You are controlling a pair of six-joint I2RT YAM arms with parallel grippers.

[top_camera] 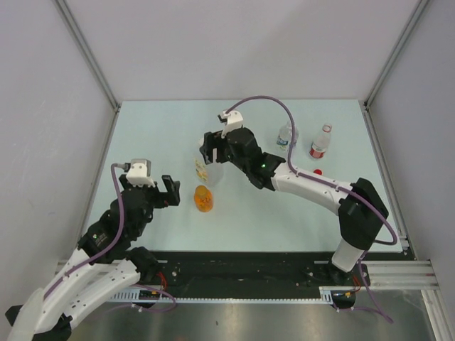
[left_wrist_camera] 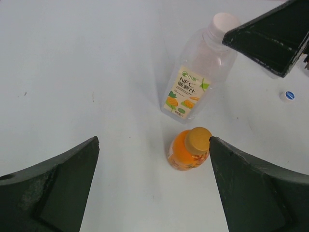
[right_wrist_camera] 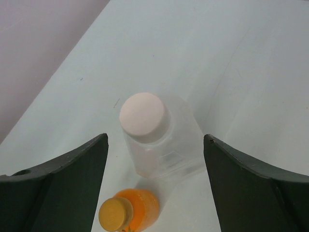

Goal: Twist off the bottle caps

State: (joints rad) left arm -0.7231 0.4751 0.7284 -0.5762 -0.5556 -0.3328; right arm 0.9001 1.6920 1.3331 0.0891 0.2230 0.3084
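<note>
From above and behind, looking down over the whole bench. From each wrist, close, angled down. Shared by all: clear bottle, orange bottle.

— How is the light sitting?
— It is falling bright and even from above, washing the table pale right to its far corners.
— Shadows, blur?
— Only faint shadows are lying beside the large bottle; the fingers of the right gripper are looking slightly soft.
</note>
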